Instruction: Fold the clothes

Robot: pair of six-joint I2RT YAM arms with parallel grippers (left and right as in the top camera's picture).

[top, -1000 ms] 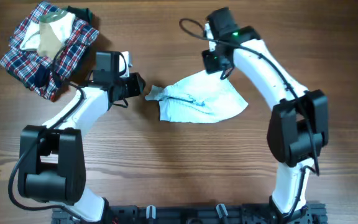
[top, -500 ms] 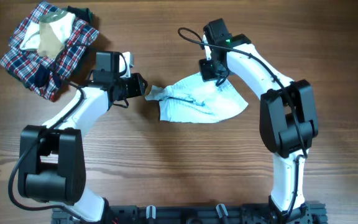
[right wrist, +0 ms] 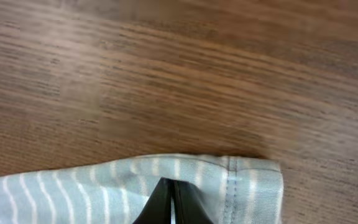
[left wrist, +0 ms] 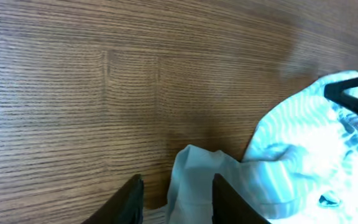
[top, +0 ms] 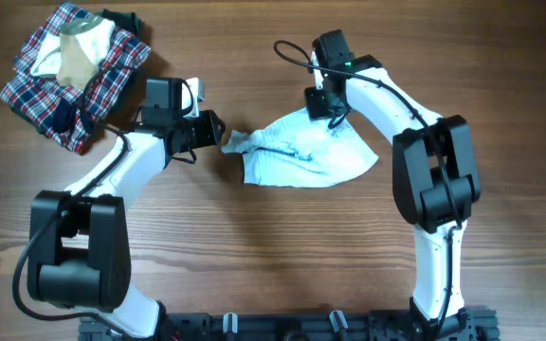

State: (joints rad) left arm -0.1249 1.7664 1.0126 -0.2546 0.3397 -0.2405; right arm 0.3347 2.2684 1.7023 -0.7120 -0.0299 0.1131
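Observation:
The clothes (top: 301, 152) are one pale blue-white striped garment, lying crumpled in the middle of the wooden table. My left gripper (top: 219, 133) is at its left corner. In the left wrist view the left gripper (left wrist: 179, 180) stands open, with that corner of the clothes (left wrist: 194, 171) between its fingers and a strip of bare wood beside one finger. My right gripper (top: 327, 111) is at the garment's top corner. The right wrist view shows the right gripper (right wrist: 171, 182) shut on the striped fabric (right wrist: 104, 186) close to a stitched hem (right wrist: 232, 180).
A red-navy-white plaid garment (top: 36, 90) with a beige-cream one (top: 76, 55) on top lies bunched at the back left. A black cable (top: 287, 49) loops behind the right wrist. Both arm bases stand at the front edge.
My right gripper has moved down toward the table, to the garment's top corner. The left arm has stayed where it was.

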